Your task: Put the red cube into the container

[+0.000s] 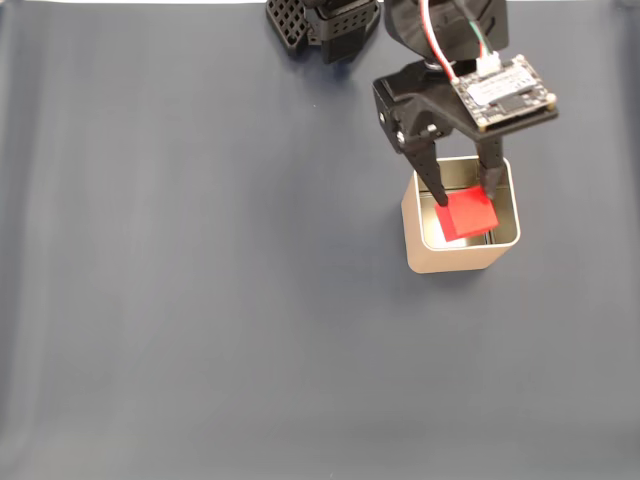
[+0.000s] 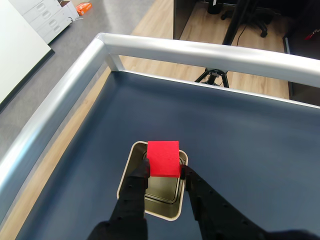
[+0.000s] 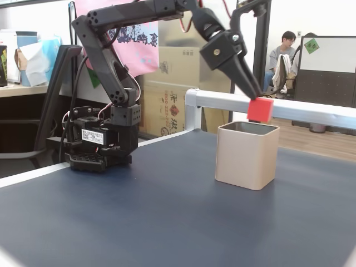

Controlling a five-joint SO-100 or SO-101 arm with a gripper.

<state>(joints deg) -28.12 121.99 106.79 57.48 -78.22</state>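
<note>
Two fingers of gripper [image 1: 467,201] clamped on red cube [image 1: 468,214], we note. Cube held in air just above open mouth of container [image 1: 452,258], clear of rim in a fixed view [image 3: 260,109]. In wrist view, cube [image 2: 163,158] sits toward tin's [image 2: 128,170] 12 o'clock edge. Tin stands upright on dark table [image 1: 200,300].

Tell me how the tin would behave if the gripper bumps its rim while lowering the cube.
The container is taller than wide with thin walls, so it is probably light and may slide on the smooth mat or tip. The gripper holds the red cube just above the open mouth, so lowering straight down looks safest.
</note>
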